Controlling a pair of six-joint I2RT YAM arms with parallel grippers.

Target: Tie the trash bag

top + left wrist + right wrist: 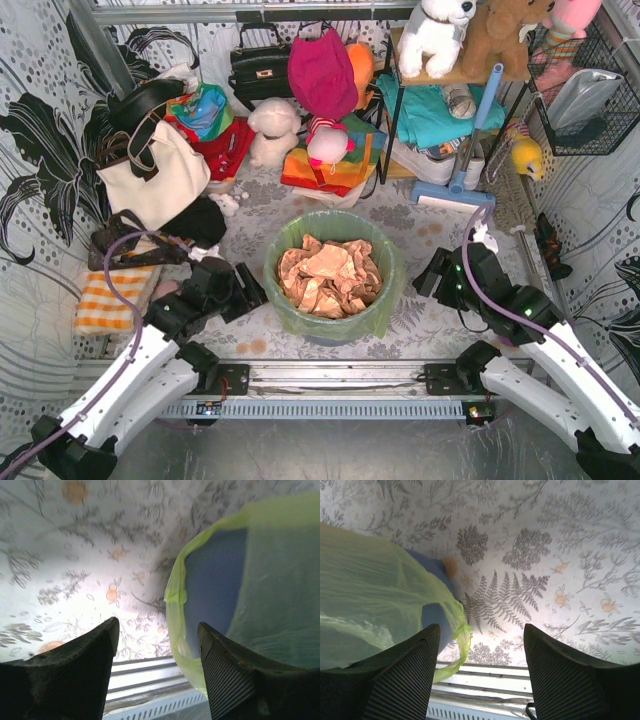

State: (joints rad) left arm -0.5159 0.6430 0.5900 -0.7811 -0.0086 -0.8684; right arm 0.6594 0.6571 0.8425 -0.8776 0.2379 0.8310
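Note:
The light-green trash bag (pixel 381 262) lines a blue-grey round bin (pixel 330 338) at the table's middle, its rim folded over the bin's edge, crumpled tan paper (pixel 329 275) inside. My left gripper (pixel 252 287) is open just left of the bin. In the left wrist view the bag (pixel 280 590) hangs over the bin (pixel 212 580), with a loose bag handle (pixel 176 597) between my open gripper (pixel 158 630) and the bin. My right gripper (pixel 428 275) is open just right of the bin. The right wrist view shows the bag (pixel 365 595), its handle loop (pixel 460 640) and the open gripper (pixel 482 632).
A cream tote bag (pixel 155 175), black bags (pixel 258 66), soft toys (pixel 273 132) and folded cloths (pixel 105 300) crowd the back and left. A shelf rack (pixel 440 110) and a blue dustpan (pixel 452 190) stand at the back right. A metal rail (pixel 330 375) runs along the near edge.

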